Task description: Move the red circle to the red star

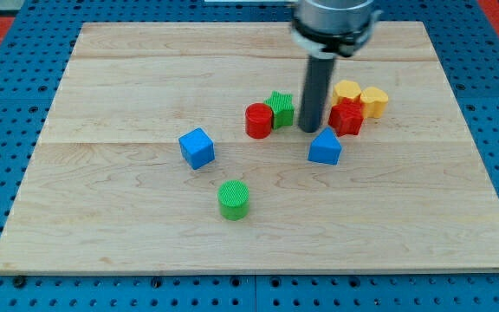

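Nearest sits the green ribbed plastic cylinder [233, 199]. My tip [308, 130], a bare rod holding nothing, stands between the red plastic circle [258, 120] and red plastic star [346, 117].

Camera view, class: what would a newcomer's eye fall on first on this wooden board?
First, the dark rod coming down from the view's top, my tip landing amid a cluster of blocks: the red circle and green star on its left, the red star on its right, the blue block just below. Next, the blue cube and green cylinder standing apart, lower left.
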